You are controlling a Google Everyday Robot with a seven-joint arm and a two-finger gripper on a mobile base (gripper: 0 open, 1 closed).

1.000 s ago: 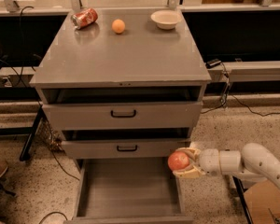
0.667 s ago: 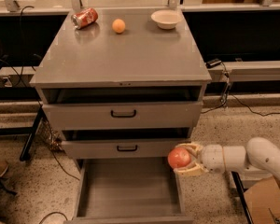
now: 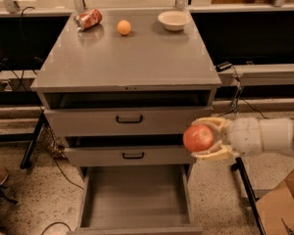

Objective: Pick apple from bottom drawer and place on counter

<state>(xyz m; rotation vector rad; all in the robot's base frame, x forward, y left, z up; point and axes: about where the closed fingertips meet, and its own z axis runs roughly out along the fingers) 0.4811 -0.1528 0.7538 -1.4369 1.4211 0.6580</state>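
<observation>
The gripper (image 3: 200,139) is sitting at the right of centre in the frame, reaching in from the right edge on a pale, rounded arm (image 3: 267,136). Its two cream fingers (image 3: 205,123) are closing around the apple (image 3: 198,137) from above and below, so the pincer is gripping the fruit firmly. The apple (reddish-pink with a paler patch) is hanging in the air, level with the gap between the two upper drawers and overlapping the cabinet's right front corner in the picture. It is not touching any surface.

The bottom drawer (image 3: 134,196) is standing pulled out at the lower centre of the frame, showing a bare grey floor. Above it, the middle drawer (image 3: 103,155) is sitting slightly out and the top drawer (image 3: 88,121) likewise, each carrying a black handle.

The counter (image 3: 132,58) is filling the upper middle of the frame. Along its far edge, a red drink can (image 3: 88,19) is lying on its side at the upper left, a small orange fruit (image 3: 124,27) is resting just to the right of it, and a pale bowl (image 3: 173,20) is standing further right. A cardboard box (image 3: 279,209) is showing at the lower right corner, on the speckled floor.
</observation>
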